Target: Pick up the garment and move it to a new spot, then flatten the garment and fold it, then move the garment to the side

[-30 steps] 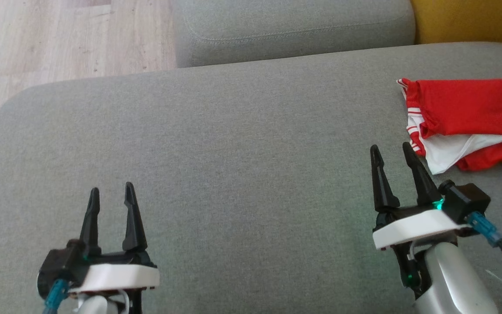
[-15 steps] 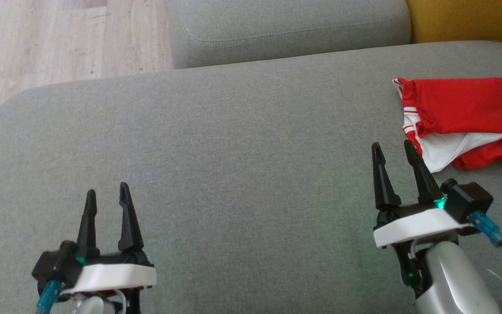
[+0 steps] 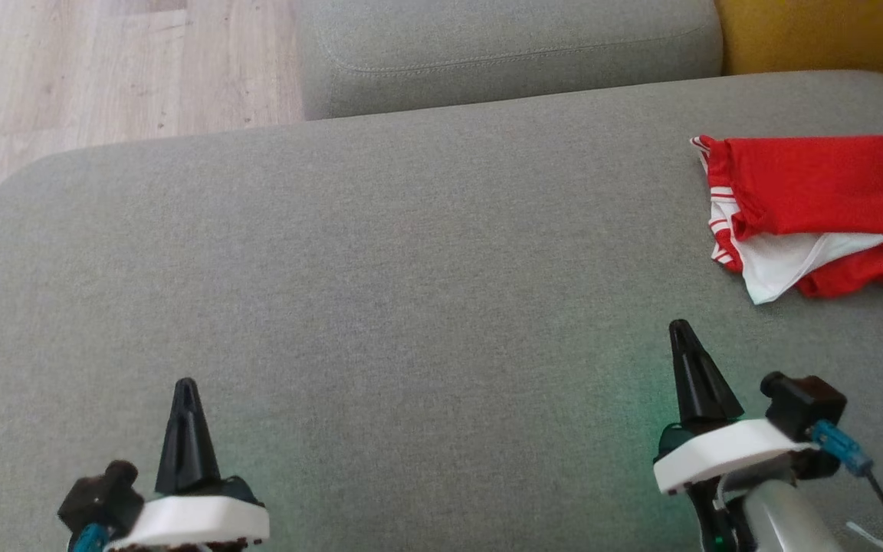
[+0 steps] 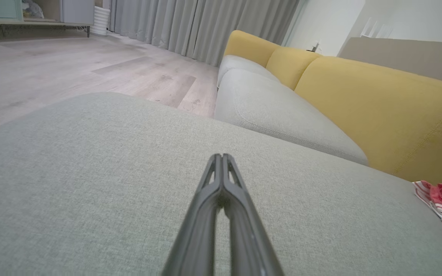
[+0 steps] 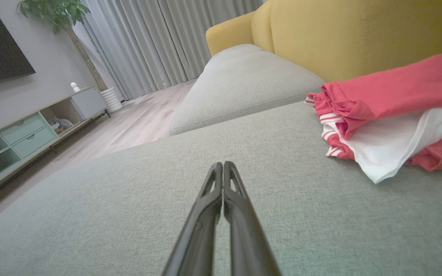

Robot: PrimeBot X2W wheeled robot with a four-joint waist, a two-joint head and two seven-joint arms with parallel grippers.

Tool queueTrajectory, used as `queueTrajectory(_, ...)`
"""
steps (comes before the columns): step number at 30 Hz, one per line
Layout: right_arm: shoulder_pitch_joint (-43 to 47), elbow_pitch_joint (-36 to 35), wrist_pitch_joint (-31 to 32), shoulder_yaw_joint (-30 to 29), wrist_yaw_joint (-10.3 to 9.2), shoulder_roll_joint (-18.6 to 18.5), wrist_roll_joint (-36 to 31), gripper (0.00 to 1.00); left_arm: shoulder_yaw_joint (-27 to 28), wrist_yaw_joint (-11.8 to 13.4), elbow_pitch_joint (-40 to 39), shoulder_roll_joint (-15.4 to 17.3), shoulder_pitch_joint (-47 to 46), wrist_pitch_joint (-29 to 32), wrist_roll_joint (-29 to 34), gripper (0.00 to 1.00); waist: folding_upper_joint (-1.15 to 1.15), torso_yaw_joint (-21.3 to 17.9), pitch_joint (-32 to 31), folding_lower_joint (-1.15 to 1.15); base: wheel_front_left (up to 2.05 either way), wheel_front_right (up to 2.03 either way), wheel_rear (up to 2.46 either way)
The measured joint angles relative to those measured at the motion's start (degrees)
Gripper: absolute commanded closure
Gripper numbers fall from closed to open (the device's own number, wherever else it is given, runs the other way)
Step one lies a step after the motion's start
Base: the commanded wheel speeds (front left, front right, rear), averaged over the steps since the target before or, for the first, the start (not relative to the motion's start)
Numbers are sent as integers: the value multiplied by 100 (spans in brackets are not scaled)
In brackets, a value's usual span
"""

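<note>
**Head view, with both wrist views.** Your left gripper (image 3: 185,383) stood at the lower left over the grey seat cushion (image 3: 411,253). Its two dark fingers were pressed together into a single spike and held nothing. Your right gripper (image 3: 683,326) stood at the lower right over the same cushion, likewise closed tip to tip and empty (each wrist view confirmed this: the fingers (image 4: 202,218) met toward their tips, with a gap open between them nearer the base).

The garment (image 3: 817,184), red cloth with a white panel and a red-and-white striped edge, lay in a loosely folded pile at the cushion's far right. It ran off the right edge of the head view. It lay ahead and to the right of your right gripper, near it but apart from it, and well apart from your left gripper. In the right wrist view the pile rested just before the yellow backrest (image 5: 359,30); whether the two touched you could not tell.

Beyond the working cushion lay a second grey cushion (image 3: 503,46), and to its left the pale wood floor (image 3: 104,69). The wrist views also took in grey curtains (image 5: 159,42), and the right one a low cabinet (image 5: 33,126) with pale green drawers along the wall.
</note>
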Motion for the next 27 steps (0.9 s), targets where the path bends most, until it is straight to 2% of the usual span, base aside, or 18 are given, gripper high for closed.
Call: queueTrajectory(27,-58,-154,380,-237,0,-7,1659,100,137,-132,-7,0,-81,453,-1439,100,0,86,-28,0,0,0,0)
